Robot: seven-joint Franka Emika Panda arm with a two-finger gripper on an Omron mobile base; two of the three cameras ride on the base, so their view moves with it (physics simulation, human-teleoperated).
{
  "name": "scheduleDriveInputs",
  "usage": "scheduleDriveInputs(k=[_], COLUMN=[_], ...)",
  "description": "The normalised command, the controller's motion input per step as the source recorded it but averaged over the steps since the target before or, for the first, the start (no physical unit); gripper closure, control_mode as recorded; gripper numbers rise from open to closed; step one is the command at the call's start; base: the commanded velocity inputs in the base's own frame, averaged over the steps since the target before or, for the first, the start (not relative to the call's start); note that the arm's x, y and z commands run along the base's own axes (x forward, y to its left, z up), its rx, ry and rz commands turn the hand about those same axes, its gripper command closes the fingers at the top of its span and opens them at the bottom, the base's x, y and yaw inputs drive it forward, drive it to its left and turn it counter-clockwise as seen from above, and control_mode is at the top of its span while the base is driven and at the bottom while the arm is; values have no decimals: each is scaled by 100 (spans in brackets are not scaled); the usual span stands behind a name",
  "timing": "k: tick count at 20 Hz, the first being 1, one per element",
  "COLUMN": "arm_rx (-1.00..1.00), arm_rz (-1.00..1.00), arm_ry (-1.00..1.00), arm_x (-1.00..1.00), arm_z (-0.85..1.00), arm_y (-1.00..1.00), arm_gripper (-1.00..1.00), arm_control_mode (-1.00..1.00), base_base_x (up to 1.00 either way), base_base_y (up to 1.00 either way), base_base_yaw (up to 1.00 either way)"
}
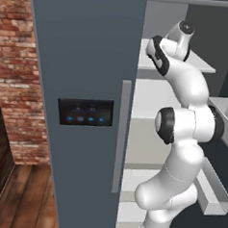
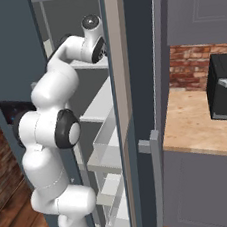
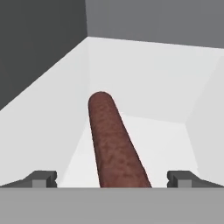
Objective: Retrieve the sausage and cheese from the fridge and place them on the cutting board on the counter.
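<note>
Up front in the left base view, the tall slate blue-grey fridge (image 1: 86, 61) shows its closed left door, with a long grey vertical handle (image 1: 121, 135) and a dark blue-lit panel (image 1: 85, 112). Its right side stands open on white inner shelves (image 1: 158, 97). The white robot arm (image 1: 179, 140) rises from the lower right and bends in over an upper shelf, its wrist turned into the compartment. A red brick wall (image 1: 16, 56) and a brown plank floor (image 1: 28, 196) lie to the left of the fridge.

From the right base view, the same arm climbs from the lower left and reaches into the upper part of the fridge, past the edge of the opened door (image 2: 135, 108). White shelves and a door bin (image 2: 107, 146) sit below the wrist. To the right, the light butcher-block counter (image 2: 197, 120) runs over grey cabinet fronts, with a black boxy appliance (image 2: 223, 89) standing on it against the brick.

Looking along the hand, the gripper (image 3: 112, 178) has its two dark finger tips set wide apart, gripping nothing. The dark reddish-brown cylindrical sausage (image 3: 114, 144) slants up off the white shelf floor between them, its rounded far end overlapping the white wall in view. Neither tip touches it.
</note>
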Motion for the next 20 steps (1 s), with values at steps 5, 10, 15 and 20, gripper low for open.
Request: scheduleDriveInputs(k=[5, 10, 15, 20], arm_rx=[-5, -2, 0, 0], arm_rz=[0, 0, 0, 0], arm_ry=[1, 3, 7, 5], arm_x=[15, 0, 0, 1], arm_z=[0, -16, -33, -24], arm_y=[-1, 0, 0, 0], arm_gripper=[-100, -100, -100, 100], arm_control_mode=[-100, -100, -100, -100], base_base_x=[0, 0, 0, 0], base_base_y=[0, 0, 0, 0], base_base_yaw=[0, 0, 0, 0])
